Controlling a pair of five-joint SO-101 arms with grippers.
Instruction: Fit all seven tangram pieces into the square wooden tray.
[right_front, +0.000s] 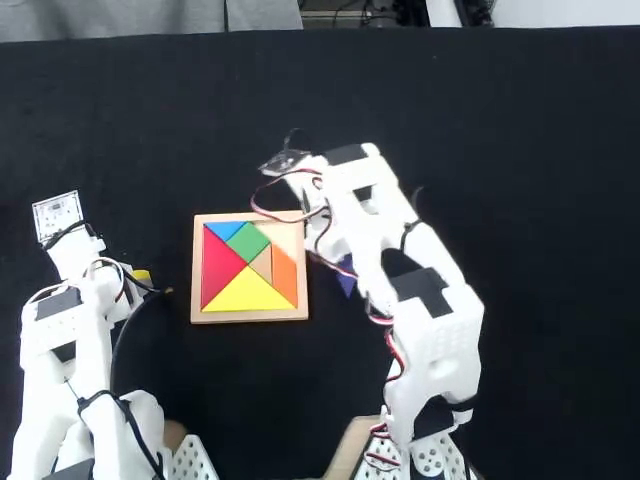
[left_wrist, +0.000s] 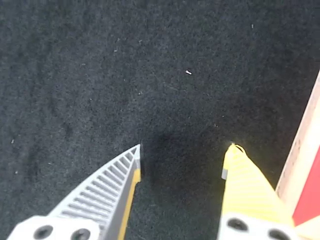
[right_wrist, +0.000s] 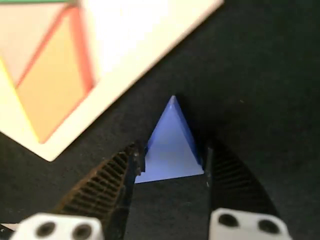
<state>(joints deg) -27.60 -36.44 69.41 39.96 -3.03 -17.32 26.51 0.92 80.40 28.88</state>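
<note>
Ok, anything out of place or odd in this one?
Yes: one blue triangle lies on the black cloth outside the tray, just beside its right edge, at the right gripper. The tray's upper right corner shows bare wood where a piece is missing.

I'm holding the left arm (right_front: 60, 330) folded back low on my left, and its left gripper (left_wrist: 184, 150) is pointing down with the fingers spread wide. The right arm (right_front: 400, 260) is stretching forward, elbow raised, and its right gripper (right_wrist: 172, 155) is partly open with the blue triangle (right_wrist: 172, 140) between both fingertips, not yet gripped.
</note>
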